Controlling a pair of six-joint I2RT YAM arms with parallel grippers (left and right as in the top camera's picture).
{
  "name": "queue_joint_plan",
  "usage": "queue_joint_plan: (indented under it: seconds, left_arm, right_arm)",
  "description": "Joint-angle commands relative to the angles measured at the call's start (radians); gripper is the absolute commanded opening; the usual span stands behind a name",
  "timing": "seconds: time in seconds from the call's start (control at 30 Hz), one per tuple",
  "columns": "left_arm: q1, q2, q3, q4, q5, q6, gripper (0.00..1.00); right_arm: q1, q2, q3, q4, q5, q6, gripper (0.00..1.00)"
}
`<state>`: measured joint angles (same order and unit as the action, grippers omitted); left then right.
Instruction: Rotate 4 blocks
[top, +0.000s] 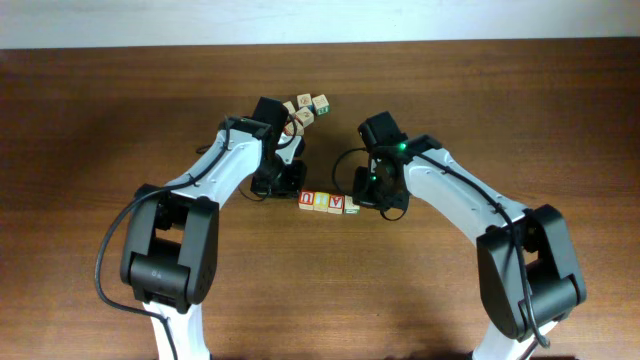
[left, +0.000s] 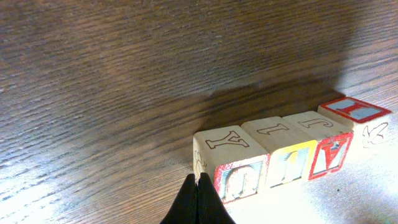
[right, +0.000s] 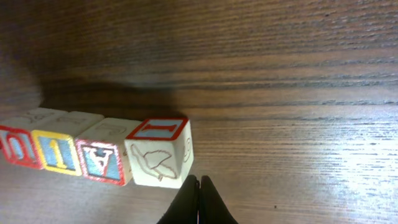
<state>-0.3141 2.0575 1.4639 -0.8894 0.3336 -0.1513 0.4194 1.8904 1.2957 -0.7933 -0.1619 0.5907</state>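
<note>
Broadly, a dark wooden table fills the overhead view, with the left arm and right arm bent inward toward its middle. Between their wrists the blocks sit in a straight row of four, neighbours touching. Beside the left arm's wrist lies a loose cluster of similar cubes, apart from the row and partly covered by that wrist. The left gripper is clenched on nothing, its tips just beside the near corner of the end block with the red U. The right gripper is likewise pinched empty, just beside the opposite end block, which has a bird drawing on top.
</note>
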Motion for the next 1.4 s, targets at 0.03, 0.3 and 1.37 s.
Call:
queue_joint_plan:
  seconds: [0.03,0.3,1.37]
  left_arm:
    - [0.000,0.013,-0.010,-0.001,0.002,-0.006,0.00]
    - [0.000,0.013,-0.010,-0.022,0.003,-0.021,0.00]
    - [0.086,0.013,-0.050,-0.065,0.161,0.153,0.00]
  right_arm:
    - [0.000,0.027,-0.038,0.055,-0.025,0.012,0.04]
    - [0.031,0.030,-0.045,0.121,-0.055,-0.018,0.05]
    - [-0.250,0.030,-0.270,0.470,-0.591,-0.338,0.04]
